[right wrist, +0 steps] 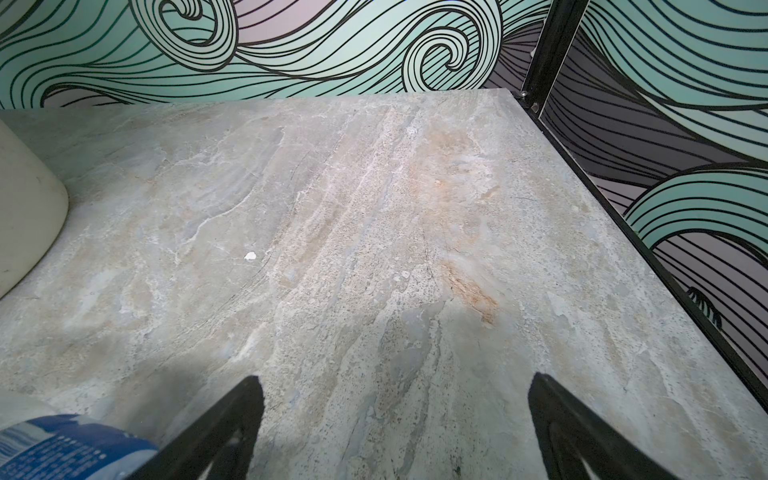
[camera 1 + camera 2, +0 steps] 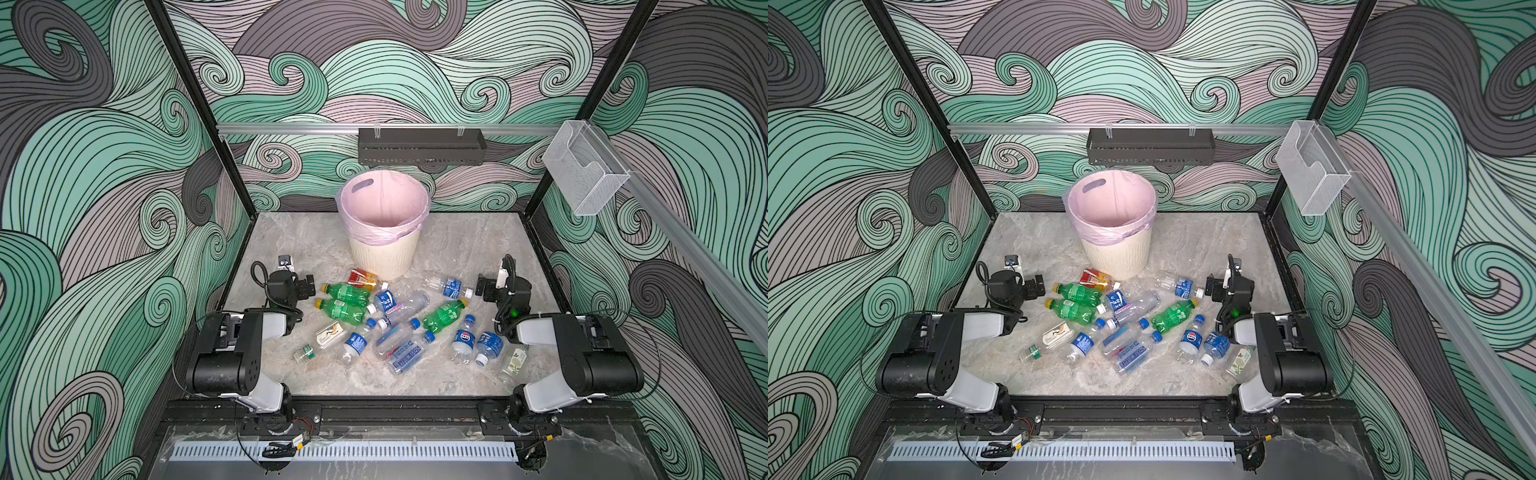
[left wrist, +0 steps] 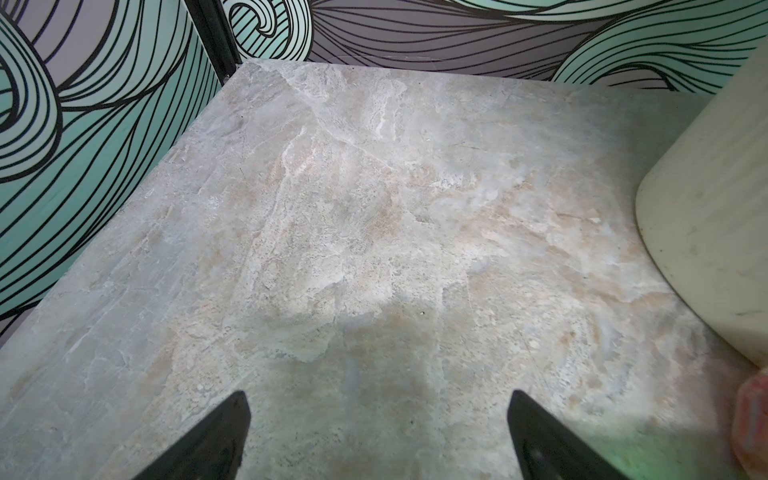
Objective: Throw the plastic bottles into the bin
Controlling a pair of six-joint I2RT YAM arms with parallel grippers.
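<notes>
Before the bin (image 2: pixel 384 257), plastic bottles (image 2: pixel 347 311) lie scattered on the table (image 2: pixel 478 241).

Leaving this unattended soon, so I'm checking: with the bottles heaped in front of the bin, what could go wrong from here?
The plastic bottles overlap in the heap, so the jaws may catch or drag a neighbour.
The bin stands tall with the orange-red labelled bottle near its foot; reaching there could knock it.
The clear bottle beside the right arm looks awkward to reach.
</notes>
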